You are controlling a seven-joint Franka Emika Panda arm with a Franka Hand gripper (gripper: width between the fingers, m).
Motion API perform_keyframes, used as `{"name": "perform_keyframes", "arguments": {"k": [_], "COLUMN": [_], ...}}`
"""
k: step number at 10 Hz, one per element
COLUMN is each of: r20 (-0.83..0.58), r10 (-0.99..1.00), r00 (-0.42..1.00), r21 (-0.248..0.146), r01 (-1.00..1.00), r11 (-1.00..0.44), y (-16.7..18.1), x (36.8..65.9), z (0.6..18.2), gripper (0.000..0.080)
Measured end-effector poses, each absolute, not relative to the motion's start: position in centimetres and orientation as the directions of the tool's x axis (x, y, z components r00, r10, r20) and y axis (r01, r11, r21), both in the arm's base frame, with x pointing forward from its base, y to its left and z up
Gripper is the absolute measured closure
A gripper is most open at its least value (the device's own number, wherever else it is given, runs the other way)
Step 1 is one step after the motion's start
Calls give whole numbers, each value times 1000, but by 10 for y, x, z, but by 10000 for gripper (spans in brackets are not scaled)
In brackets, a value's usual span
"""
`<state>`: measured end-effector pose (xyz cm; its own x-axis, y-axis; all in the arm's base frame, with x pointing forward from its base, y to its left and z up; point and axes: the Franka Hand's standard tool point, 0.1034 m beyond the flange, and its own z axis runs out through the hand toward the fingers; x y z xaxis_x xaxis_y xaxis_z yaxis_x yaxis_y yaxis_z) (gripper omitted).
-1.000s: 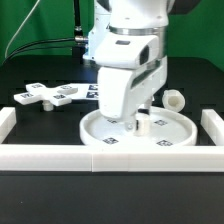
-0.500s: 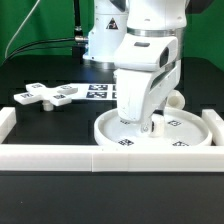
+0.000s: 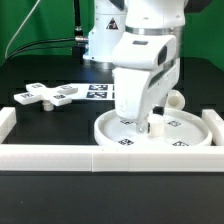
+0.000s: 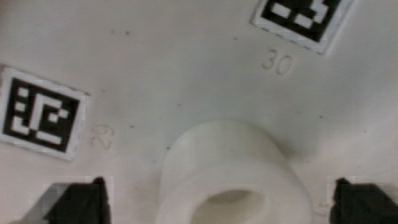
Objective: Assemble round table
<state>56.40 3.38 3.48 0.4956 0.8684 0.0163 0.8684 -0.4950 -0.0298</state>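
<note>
The large round rimmed disc (image 3: 185, 133) lies flat at the front right, tags facing up. A short hollow stub (image 3: 156, 126) rises from its middle. My gripper (image 3: 148, 124) hangs straight over the disc with its jaws open around the stub. In the wrist view the stub (image 4: 228, 165) stands between my two dark fingertips (image 4: 75, 203), clear of both, with the disc surface (image 4: 178, 70) below. The short thick cylinder (image 3: 175, 100) lies behind the disc, partly hidden by my hand. The cross-shaped piece (image 3: 45, 96) lies at the exterior view's left.
The marker board (image 3: 97, 91) lies flat behind the disc. Long white border blocks run along the front (image 3: 100, 158), the exterior view's left (image 3: 6, 122) and its right (image 3: 214, 122). The disc sits close to the front and right blocks.
My gripper and the disc have both shifted toward the exterior view's right since one second ago. In the last half second my jaws have been opening wider.
</note>
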Motion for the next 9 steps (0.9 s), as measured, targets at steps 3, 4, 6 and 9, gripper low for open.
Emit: {"name": "perform_keyframes", "arguments": {"k": [3, 4, 6, 9], "r20": [8, 3, -31, -30], "r10": [780, 715, 655, 636], "r00": [626, 699, 755, 771], "r21": [-15, -15, -36, -37], "r01": [780, 715, 654, 635], "r11": [-626, -699, -756, -772], "y": [30, 32, 39, 39], "x": [542, 532, 521, 521], "z": [63, 69, 69, 68], "gripper": [151, 150, 150, 150]}}
